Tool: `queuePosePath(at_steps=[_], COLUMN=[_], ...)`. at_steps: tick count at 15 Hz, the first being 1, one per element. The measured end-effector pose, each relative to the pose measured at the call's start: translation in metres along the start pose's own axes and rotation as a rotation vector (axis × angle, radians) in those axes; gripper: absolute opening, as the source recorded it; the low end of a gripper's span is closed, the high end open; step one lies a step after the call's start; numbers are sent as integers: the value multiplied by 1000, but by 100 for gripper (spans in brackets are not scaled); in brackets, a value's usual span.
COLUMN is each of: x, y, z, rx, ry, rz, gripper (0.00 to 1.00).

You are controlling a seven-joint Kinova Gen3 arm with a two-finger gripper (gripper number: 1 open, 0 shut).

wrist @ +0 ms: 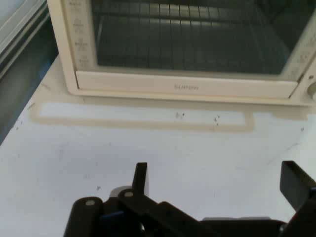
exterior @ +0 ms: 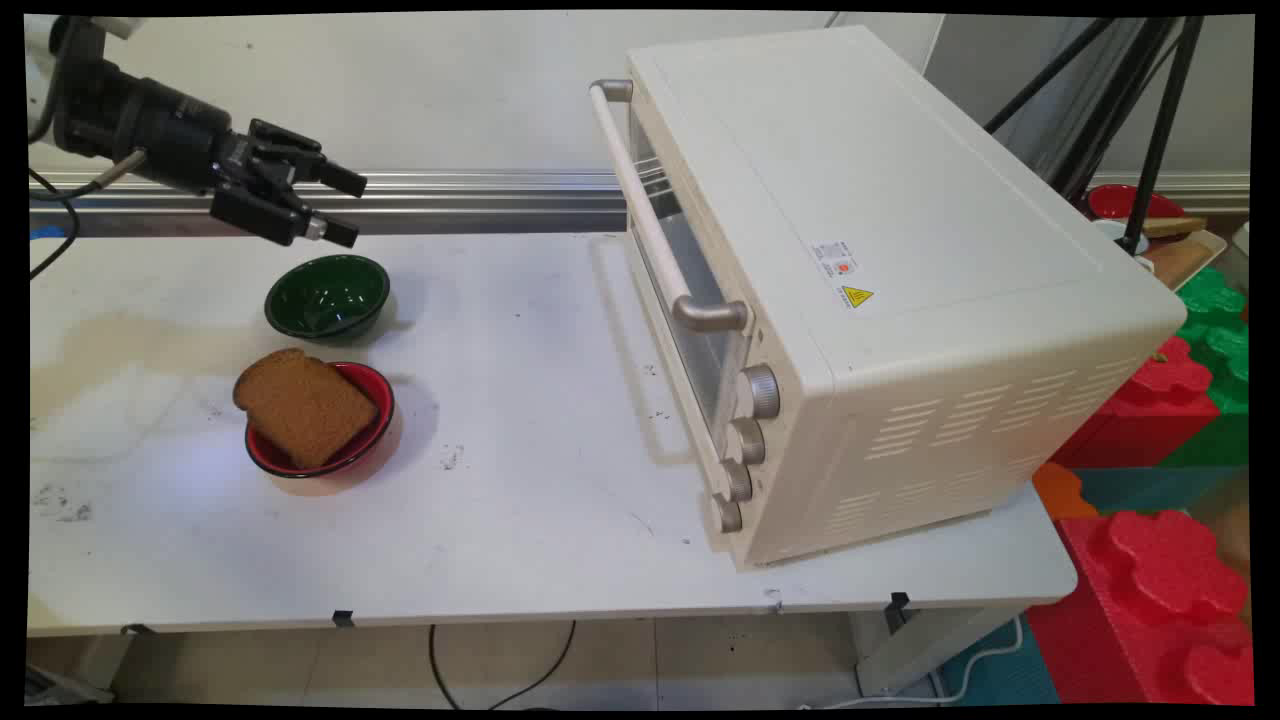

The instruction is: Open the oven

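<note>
The black gripper hangs in the air at the upper left of the main view, pointing sideways toward the toaster oven, with its two fingers spread wide and nothing between them; in the hand view the same gripper shows one finger at the left and the other at the far right edge, a broad stretch of bare white table between them. Nearest below it on the table sits a dark green bowl, which looks to hold nothing, though its glossy inside makes that hard to be sure of. Just in front of the green bowl stands a red bowl with a slice of brown bread lying tilted in it, the upper corner of the slice reaching out over the rim. The cream toaster oven stands well apart on the right half of the table, its door shut, a long handle across the top of the door and four knobs in a column beside the glass. The hand view looks straight at the oven's glass door, with a wire rack dimly visible behind it
</note>
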Motion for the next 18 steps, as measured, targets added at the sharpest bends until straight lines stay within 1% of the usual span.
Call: queuePosePath(at_steps=[5,10,18], x=[19,48,85], y=[-1,-1,0], z=[13,38,77], rx=[-4,-13,-30], ry=[48,111,181], rz=[-3,3,18], gripper=[100,100,100])
